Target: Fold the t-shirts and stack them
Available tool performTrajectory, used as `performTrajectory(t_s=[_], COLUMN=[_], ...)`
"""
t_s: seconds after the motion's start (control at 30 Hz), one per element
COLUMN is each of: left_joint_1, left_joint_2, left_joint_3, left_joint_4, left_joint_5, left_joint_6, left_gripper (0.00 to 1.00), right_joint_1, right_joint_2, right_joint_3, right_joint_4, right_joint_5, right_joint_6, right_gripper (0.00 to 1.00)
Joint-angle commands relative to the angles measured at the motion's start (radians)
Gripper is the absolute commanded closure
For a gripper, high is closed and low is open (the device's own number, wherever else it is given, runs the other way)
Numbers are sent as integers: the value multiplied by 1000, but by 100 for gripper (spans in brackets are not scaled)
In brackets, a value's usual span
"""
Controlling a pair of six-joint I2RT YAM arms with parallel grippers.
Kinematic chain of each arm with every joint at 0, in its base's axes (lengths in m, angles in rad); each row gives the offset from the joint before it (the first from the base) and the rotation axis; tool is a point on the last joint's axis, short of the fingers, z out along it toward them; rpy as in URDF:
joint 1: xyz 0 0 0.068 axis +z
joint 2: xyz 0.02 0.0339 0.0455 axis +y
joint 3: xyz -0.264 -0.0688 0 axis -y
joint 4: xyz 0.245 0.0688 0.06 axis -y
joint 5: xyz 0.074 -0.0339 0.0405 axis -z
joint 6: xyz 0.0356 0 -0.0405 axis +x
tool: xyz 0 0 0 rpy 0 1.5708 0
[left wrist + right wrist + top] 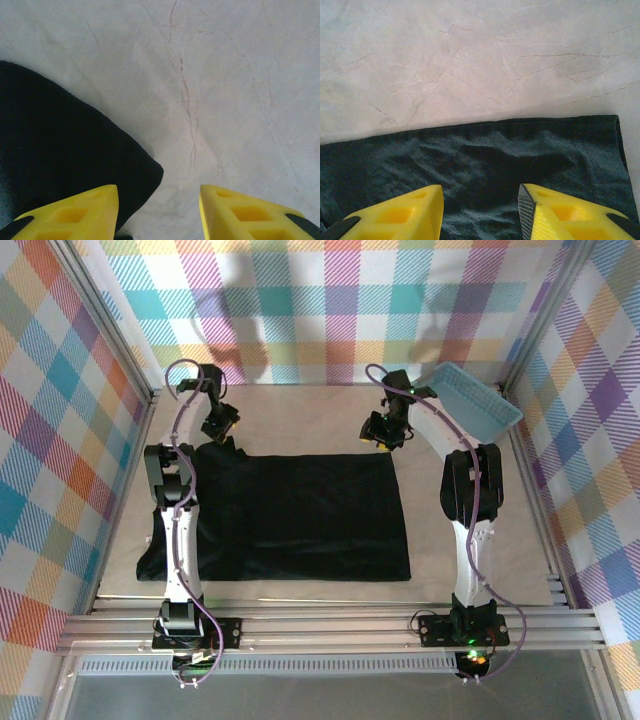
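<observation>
— Greyish tabletop (pixel 300 415) carried the black t-shirt (pixel 300 515), lying flat, probably spread out ready for folding.
— And the basket (pixel 478 400)?
— Off to the right of the right gripper (pixel 480 192), likely parked out of the way. That gripper hung spread over the far hem. The left gripper (pixel 159 192), also spread, sat above the other far corner, pinching nothing.

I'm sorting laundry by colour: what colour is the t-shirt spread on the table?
Plain black, no print visible; the t-shirt shows best in the top external view.
</observation>
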State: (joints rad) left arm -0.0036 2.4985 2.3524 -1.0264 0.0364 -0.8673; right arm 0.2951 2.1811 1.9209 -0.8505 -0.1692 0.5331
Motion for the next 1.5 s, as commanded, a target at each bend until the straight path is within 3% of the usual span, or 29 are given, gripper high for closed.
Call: performTrajectory(t_s=[0.0, 0.13, 0.37, 0.53, 0.67, 0.9, 1.1, 1.27, 1.47], left_joint_1=[-7, -10, -10, -10, -10, -9, 3, 17, 33], left_joint_2=[36, 63, 99, 104, 87, -82, -159, -207, -256], left_joint_3=[26, 27, 27, 22, 21, -21, -34, -84, -141], left_joint_4=[-48, -25, -59, -84, -98, -24, 9, 42, 60], left_joint_5=[-6, -3, -35, -35, -43, -116, -72, -24, 2], left_joint_6=[-31, -45, -24, -2, 5, -38, -64, -78, -68], left_gripper=[54, 54, 63, 79, 99, 100, 100, 100, 100], right_joint_1=[3, 4, 4, 4, 3, 0, -6, -13, -25], right_joint_2=[7, 6, -3, -12, -19, -11, 72, 92, 136], right_joint_3=[33, 40, 37, 30, 27, 8, 67, 49, 66], right_joint_4=[-31, -36, -40, -39, -39, 5, -94, -114, -86], right_joint_5=[-21, -23, -24, -15, 22, 189, 332, 326, 296], right_joint_6=[-21, -25, -24, -24, -25, 52, 246, 337, 327], right_gripper=[55, 55, 56, 56, 58, 61, 61, 61, 62])
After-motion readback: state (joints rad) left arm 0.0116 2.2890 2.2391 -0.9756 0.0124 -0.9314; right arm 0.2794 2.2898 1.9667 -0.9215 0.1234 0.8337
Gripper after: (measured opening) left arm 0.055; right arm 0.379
